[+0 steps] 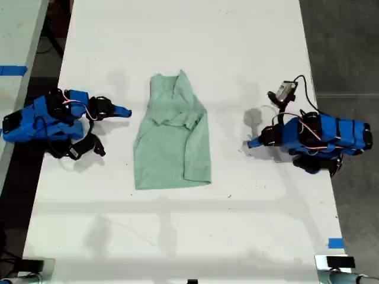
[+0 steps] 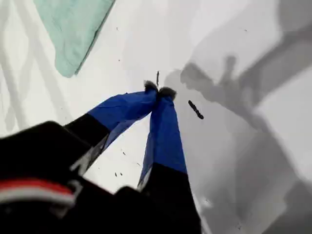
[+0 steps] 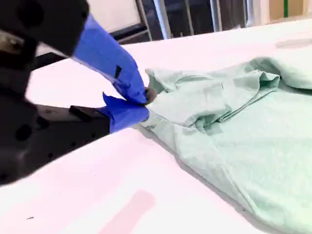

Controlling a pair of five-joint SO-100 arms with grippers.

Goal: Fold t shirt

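Both blue claws are closed and empty: my first gripper (image 2: 159,90) rests on the white table (image 1: 237,225), my second gripper (image 3: 141,105) beside the wrinkled mint-green cloth t shirt (image 1: 173,136), lying between them.

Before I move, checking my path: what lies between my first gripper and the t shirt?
Only bare white tabletop separates my first gripper from the wrinkled mint-green cloth t shirt, exterior view shows.

No readable text, label, brand, number or sign is shown in any of the three views. Only unmarked blue tape strips (image 1: 335,242) are seen on the white table (image 1: 249,47).
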